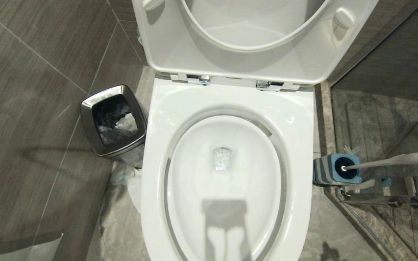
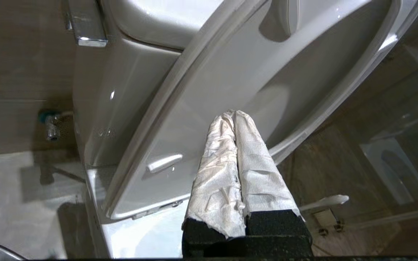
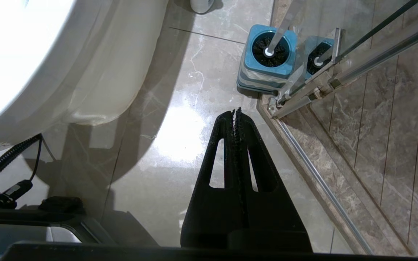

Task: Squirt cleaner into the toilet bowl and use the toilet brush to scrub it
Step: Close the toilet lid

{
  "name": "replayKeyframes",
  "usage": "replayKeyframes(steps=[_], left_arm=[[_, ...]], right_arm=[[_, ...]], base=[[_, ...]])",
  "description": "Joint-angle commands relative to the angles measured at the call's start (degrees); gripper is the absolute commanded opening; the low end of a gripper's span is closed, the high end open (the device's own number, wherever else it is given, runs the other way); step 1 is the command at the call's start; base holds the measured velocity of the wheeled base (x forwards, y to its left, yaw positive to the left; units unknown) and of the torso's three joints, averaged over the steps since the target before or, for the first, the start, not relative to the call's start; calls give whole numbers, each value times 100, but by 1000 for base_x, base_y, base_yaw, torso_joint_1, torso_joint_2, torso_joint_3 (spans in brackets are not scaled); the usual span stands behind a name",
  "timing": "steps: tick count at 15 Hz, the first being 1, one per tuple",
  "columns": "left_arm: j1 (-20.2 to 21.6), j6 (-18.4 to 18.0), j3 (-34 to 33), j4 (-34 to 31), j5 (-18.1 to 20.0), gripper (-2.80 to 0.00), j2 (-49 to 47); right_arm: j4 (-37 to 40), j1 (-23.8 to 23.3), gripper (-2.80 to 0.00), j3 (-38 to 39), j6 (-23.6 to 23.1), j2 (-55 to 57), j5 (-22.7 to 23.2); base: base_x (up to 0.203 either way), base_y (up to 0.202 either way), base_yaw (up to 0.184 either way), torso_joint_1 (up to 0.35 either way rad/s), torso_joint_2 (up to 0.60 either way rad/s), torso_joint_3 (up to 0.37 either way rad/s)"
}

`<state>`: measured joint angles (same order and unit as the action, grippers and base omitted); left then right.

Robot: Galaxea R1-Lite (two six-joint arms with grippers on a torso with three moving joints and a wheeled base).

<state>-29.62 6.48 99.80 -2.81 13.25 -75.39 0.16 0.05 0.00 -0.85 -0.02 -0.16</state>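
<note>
Grey stone floor tiles and dark wall tiles frame the toilet bowl (image 1: 227,174), whose seat and lid (image 1: 256,47) stand raised against the cistern; the basin looks clean, with no blue cleaner visible in it. A steel waste bin (image 1: 114,121) sits on the floor beside the bowl's left rim. By the right rim, near the glass shower screen, the toilet brush (image 1: 390,162) rests head-down in its blue-and-grey holder (image 1: 334,170), handle leaning away from the bowl.

Neither arm shows from the head. The left pincer (image 2: 235,113), its fingers wrapped in white paper and pressed together with nothing between them, points at the raised lid. The right pincer (image 3: 237,110) hangs low over the floor, also closed and empty, aimed toward the holder.

No cleaner bottle is in sight, perhaps outside all three views. The likely risks are the left pincer knocking the lid down, or a grab at the slanted handle tipping the light holder. No brand or writing can be read.
</note>
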Motion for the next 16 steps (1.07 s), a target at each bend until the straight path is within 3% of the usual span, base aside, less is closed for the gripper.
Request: replayKeyframes(steps=[1,5,16], left_arm=[[9,-79,-22,-64,-5,-280,-81],[1,-611,-29,-437,-73,-280,-162],[260,-613,-181,-273,-86,-280,-362]], right_arm=[[-3,4,-280,4,-3,2,-2],[-1,-5,-280,9,-3,2,-2],[2,1,-280,9,-3,2,-2]], base=[[0,0,0,0,0,0],[0,0,0,0,0,0],[0,0,0,0,0,0]])
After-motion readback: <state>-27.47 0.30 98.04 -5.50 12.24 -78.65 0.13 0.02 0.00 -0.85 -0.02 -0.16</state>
